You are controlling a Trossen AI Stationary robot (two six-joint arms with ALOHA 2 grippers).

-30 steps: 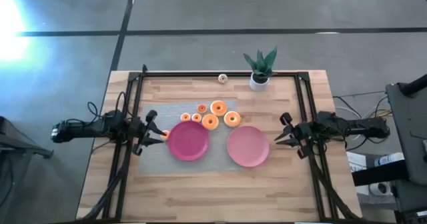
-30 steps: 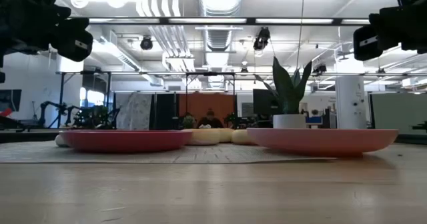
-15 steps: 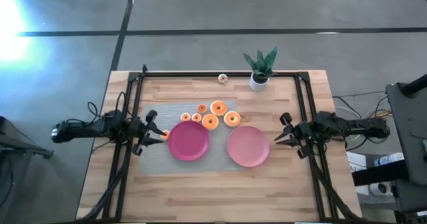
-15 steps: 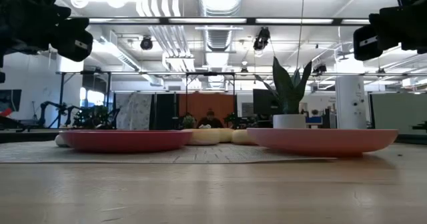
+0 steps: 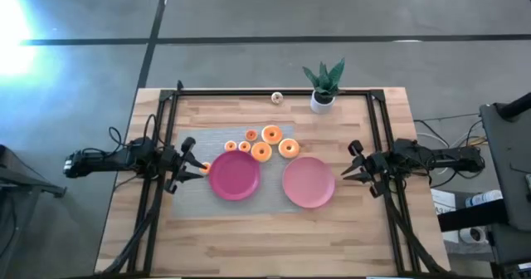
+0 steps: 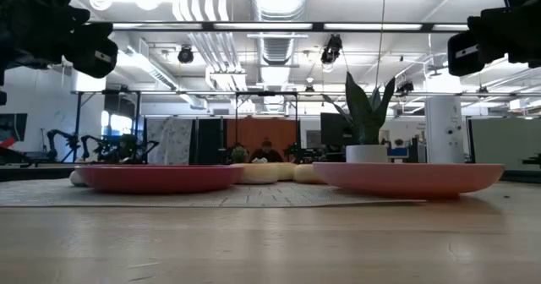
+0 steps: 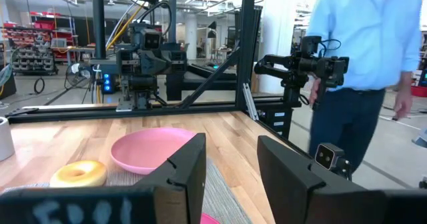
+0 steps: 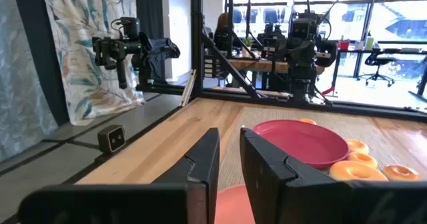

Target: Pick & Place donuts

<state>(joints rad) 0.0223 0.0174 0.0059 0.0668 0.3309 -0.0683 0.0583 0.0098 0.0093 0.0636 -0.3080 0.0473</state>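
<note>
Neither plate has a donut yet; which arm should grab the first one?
Probably left: the left gripper, open, hovers beside the magenta plate, nearer the orange ring donuts. The right gripper, nearly closed, waits past the pink plate.

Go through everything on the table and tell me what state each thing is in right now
Magenta round plate: empty, on the mat.
Pink round plate: empty, partly on the mat.
Small orange toy donuts: loose on the mat behind the plates.
Potted green plant: upright.
Left claw: open, nothing visibly held.
Right claw: narrowly open, empty.
</note>
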